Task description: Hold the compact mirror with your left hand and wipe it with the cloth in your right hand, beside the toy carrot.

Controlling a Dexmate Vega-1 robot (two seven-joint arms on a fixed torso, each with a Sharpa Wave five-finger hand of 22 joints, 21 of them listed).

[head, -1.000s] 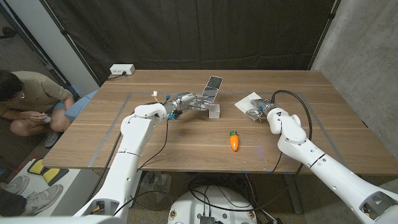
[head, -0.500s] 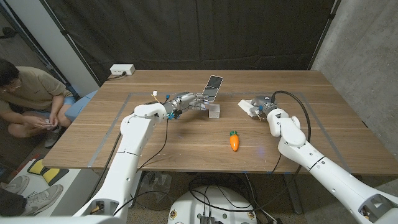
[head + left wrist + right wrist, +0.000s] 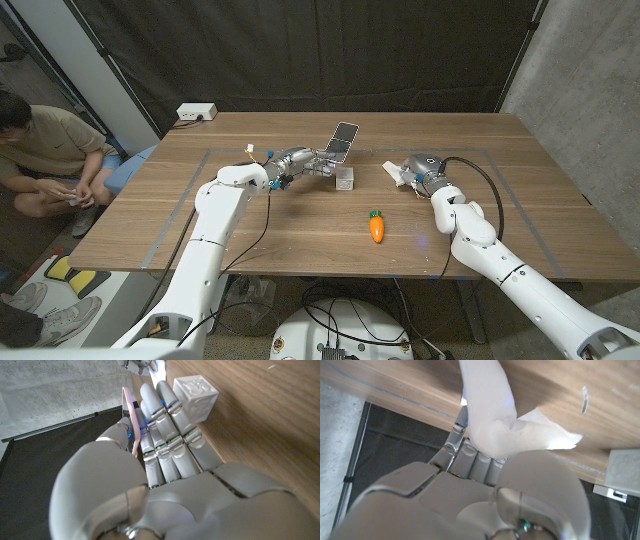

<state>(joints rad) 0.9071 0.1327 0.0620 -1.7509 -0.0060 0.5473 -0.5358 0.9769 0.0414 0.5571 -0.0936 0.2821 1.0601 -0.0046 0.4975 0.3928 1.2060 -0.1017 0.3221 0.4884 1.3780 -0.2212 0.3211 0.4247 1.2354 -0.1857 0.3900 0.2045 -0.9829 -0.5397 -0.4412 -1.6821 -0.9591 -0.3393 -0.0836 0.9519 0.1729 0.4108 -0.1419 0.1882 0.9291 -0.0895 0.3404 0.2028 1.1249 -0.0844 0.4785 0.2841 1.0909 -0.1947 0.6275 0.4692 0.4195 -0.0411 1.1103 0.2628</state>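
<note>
The compact mirror [image 3: 343, 139] stands open and tilted at the table's far middle, its pink edge [image 3: 129, 415] showing beside my left fingers. My left hand [image 3: 305, 162] grips its lower part from the left. My right hand [image 3: 420, 172] holds the white cloth [image 3: 394, 170] bunched in its fingers, just above the table to the right of the mirror and apart from it. In the right wrist view the cloth [image 3: 492, 417] hangs out from my right hand [image 3: 470, 490]. The orange toy carrot [image 3: 376, 227] lies nearer the front, between the two hands.
A small white cube [image 3: 345, 179] sits right below the mirror, close to my left fingertips [image 3: 162, 397]. A white socket box [image 3: 197, 113] lies at the table's far left edge. A person [image 3: 45, 150] crouches beyond the table's left side.
The cloth lay spread on the table; my right hand has gathered it. My left hand and the mirror have stayed put.
</note>
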